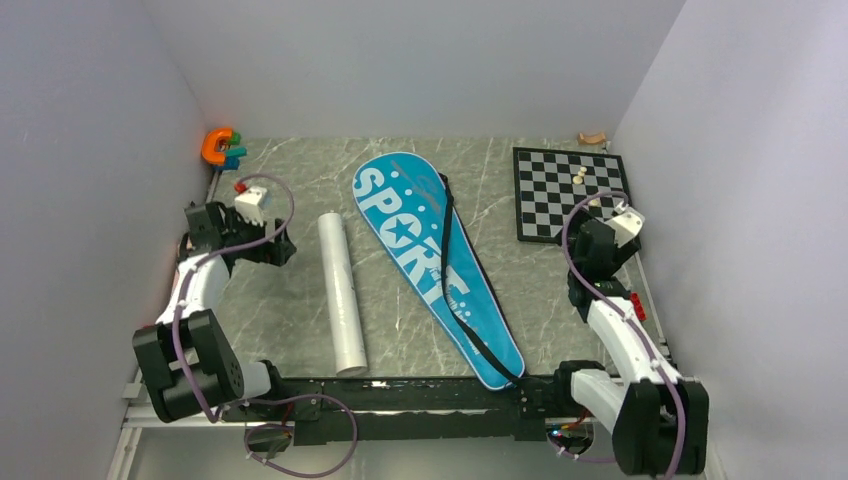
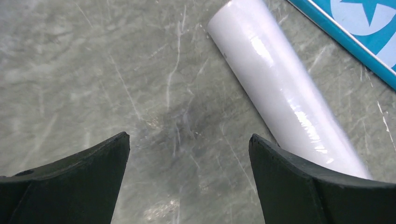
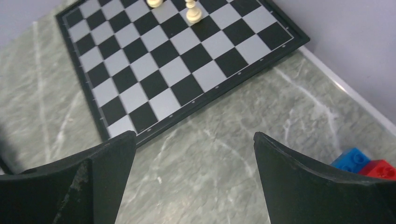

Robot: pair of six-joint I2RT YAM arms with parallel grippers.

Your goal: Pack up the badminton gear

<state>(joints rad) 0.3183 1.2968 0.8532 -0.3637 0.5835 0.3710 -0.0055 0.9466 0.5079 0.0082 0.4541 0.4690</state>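
left jaws wide, empty, white tube (image 2: 280, 91) just beside; right jaws wide, empty.

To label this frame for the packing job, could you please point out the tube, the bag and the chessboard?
tube (image 1: 341, 290), top view, middle of its length.
bag (image 1: 400, 233), top view, the star print on its wide end.
chessboard (image 1: 545, 200), top view, bare squares left of centre.
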